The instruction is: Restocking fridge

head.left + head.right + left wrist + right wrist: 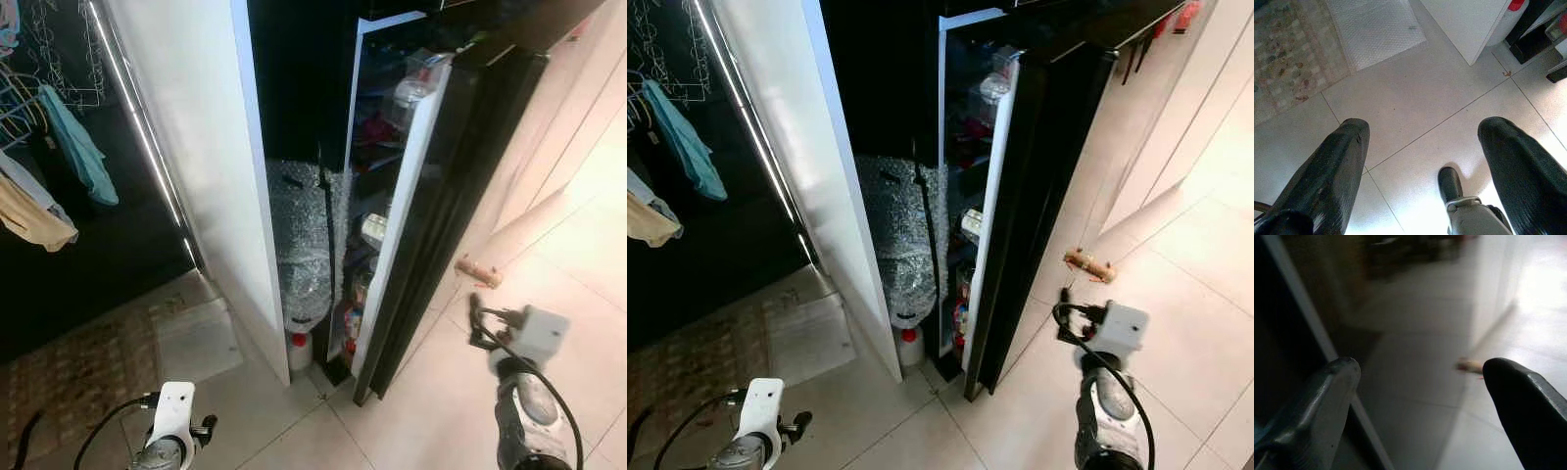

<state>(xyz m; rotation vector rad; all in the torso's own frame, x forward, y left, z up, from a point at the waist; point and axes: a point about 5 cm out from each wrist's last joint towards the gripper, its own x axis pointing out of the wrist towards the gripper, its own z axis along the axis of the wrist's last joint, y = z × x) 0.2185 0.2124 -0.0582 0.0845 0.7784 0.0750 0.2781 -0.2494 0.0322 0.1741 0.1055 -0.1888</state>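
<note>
Right gripper (1418,396) wide open, empty, low beside fridge door (431,206); door edge ahead-left, upright, nearer than to left gripper (1420,161), also open, empty.

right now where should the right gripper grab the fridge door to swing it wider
Grip the fridge door on its free vertical edge, about mid-height, coming from the robot's right. The door stands ajar, edge-on, its black outer face toward the open right gripper, which hangs just beside it; fingers could likely straddle that edge.
</note>
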